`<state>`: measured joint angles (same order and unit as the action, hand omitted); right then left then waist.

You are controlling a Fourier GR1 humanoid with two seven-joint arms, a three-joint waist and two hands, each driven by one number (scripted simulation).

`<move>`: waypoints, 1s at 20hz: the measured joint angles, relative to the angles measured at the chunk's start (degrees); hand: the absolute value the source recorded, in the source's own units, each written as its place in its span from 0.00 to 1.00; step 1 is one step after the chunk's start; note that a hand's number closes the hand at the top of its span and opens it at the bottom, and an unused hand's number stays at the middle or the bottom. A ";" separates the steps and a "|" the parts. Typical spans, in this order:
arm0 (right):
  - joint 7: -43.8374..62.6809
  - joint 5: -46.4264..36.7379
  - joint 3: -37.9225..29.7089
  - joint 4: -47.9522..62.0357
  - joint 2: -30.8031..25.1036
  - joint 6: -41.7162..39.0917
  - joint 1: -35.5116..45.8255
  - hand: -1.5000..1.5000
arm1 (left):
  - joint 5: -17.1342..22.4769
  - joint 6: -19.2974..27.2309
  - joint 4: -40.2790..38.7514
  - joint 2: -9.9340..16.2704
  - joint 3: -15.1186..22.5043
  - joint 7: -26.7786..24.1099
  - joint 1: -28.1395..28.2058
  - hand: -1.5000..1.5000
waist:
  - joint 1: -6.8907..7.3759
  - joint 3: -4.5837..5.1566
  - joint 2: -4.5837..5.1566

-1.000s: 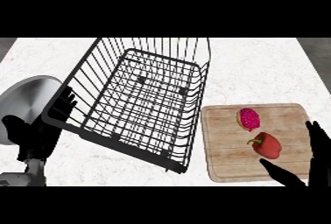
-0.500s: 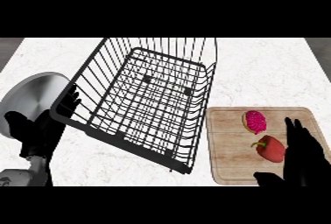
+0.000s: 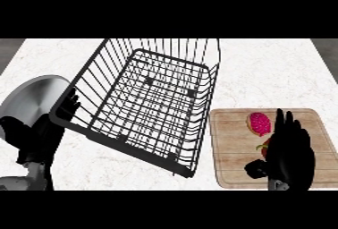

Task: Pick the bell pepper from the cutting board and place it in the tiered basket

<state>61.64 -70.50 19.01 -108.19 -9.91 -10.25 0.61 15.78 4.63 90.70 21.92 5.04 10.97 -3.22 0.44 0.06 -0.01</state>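
Note:
A wooden cutting board (image 3: 231, 165) lies at the right of the counter. On it sits the red bell pepper (image 3: 264, 148), of which only a sliver shows at the left edge of my right hand (image 3: 290, 150). That hand hovers over the pepper, open, with its fingers straight and pointing away and its thumb (image 3: 254, 168) out to the left. The black wire tiered basket (image 3: 145, 103) fills the middle of the view, left of the board. My left hand (image 3: 49, 129) rests open beside the basket's left rim.
A pink-red piece of food (image 3: 259, 123) lies on the board's far part, just beyond the pepper. A round silver bowl (image 3: 30, 100) stands at the left, behind my left hand. Pale marble counter (image 3: 264, 71) shows beyond the board.
My right hand has moved left from the board's right edge until it covers most of the pepper. The left hand stays by the basket's rim.

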 measured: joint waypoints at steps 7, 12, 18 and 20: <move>-2.62 -3.15 -4.13 6.68 1.23 1.72 0.28 0.00 | -1.17 -1.81 -1.74 -1.51 -1.74 -1.08 -0.11 0.50 | -0.32 -0.05 0.01; -3.93 -5.79 -6.23 7.39 0.68 3.37 -0.64 0.00 | -1.82 -2.81 0.73 -1.96 -2.87 0.37 1.00 0.50 | -0.36 0.03 -0.14; -4.74 -6.97 -8.12 8.29 1.23 3.22 -0.78 1.00 | -3.65 -3.78 0.56 -3.92 -4.05 0.38 1.33 0.50 | -0.39 0.12 -0.21; -5.16 -5.51 -8.54 9.14 2.02 3.14 -1.88 1.00 | -4.13 -3.41 0.37 -4.18 -4.13 1.10 0.24 0.50 | -0.47 0.31 -0.37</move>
<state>56.47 -76.01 10.47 -99.05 -7.89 -7.11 -1.27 11.65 1.22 91.07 17.74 0.92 12.07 -2.99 -0.02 0.38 -0.38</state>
